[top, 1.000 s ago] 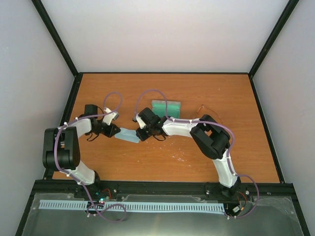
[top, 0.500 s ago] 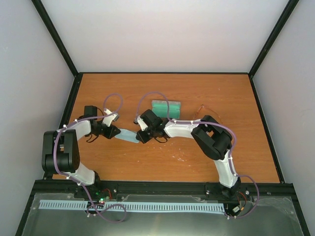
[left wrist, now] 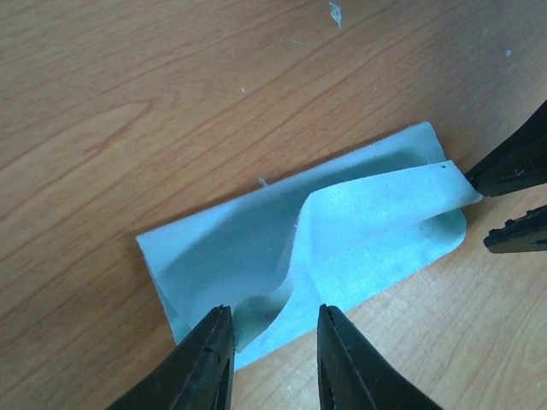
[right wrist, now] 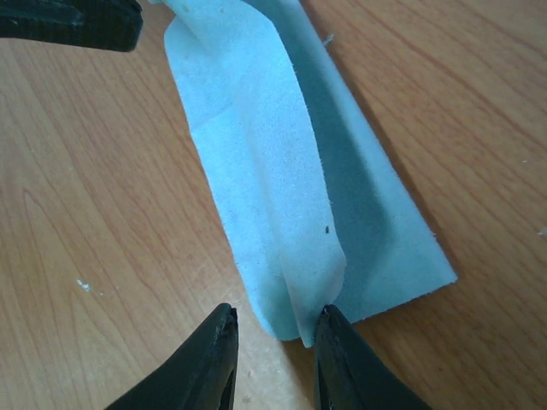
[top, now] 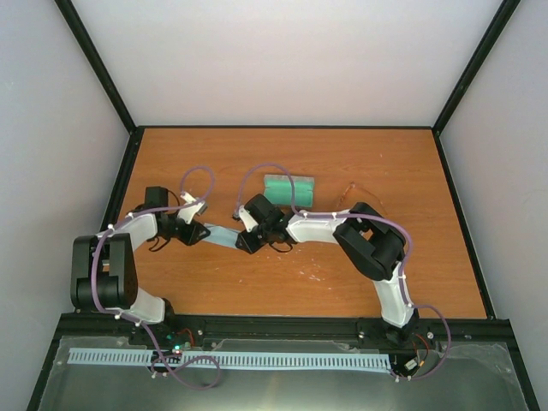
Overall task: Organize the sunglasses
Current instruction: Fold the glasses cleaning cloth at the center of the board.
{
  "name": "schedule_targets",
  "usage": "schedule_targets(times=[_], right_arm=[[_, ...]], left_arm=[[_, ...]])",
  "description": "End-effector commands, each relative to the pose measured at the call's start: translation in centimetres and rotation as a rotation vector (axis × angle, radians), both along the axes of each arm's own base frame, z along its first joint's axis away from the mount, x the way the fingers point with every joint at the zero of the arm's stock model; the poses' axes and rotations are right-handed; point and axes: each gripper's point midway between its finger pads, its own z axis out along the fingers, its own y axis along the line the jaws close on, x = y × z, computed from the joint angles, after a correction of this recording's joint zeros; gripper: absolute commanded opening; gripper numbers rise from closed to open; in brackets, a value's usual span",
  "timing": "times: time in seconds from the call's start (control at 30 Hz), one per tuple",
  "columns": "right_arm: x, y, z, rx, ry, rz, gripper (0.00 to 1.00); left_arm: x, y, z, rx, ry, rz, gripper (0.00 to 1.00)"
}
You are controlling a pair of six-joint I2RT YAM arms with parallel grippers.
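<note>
The sunglasses lie untouched at the far right of the table, near the grey box (its green lining faces up). Both arms are busy instead with the blue cloth, nearer and to the left. The left gripper straddles one end and the right gripper the other, each with fingers parted around a raised flap rather than pinching it. The cloth is probably being folded first, so that it fits the box alongside the glasses.

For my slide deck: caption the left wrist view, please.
Folded blue cloth on the wooden table, left gripper at one end, right gripper at the other.
</note>
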Motion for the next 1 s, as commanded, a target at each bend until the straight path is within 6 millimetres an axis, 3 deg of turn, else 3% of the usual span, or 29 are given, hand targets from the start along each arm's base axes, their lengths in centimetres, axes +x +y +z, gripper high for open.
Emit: schedule_targets(times=[0.0, 0.53, 0.57, 0.7, 0.77, 0.97], right_arm=[[-0.6, 0.8, 2.4, 0.069, -0.028, 0.023, 0.27], [-1.8, 0.3, 1.4, 0.049, -0.006, 0.029, 0.32], [-1.7, 0.2, 1.6, 0.05, -0.014, 0.02, 0.33], [-0.1, -0.7, 3.1, 0.044, -0.083, -0.074, 0.41], [0.9, -1.1, 3.9, 0.034, -0.117, -0.123, 0.45], [4.0, -1.3, 4.0, -0.058, -0.118, -0.224, 0.47]], left_arm=[[-0.9, -0.3, 0.2, -0.003, -0.009, -0.031, 0.29], [-1.4, 0.5, -0.7, 0.064, -0.027, -0.03, 0.3], [-1.3, 0.7, -0.6, 0.069, -0.035, -0.025, 0.33], [-0.2, 1.2, 0.7, 0.076, -0.091, 0.007, 0.63], [0.4, 1.5, 1.7, 0.07, -0.119, 0.019, 0.72], [2.4, 2.6, 3.8, 0.042, -0.169, 0.055, 0.77]])
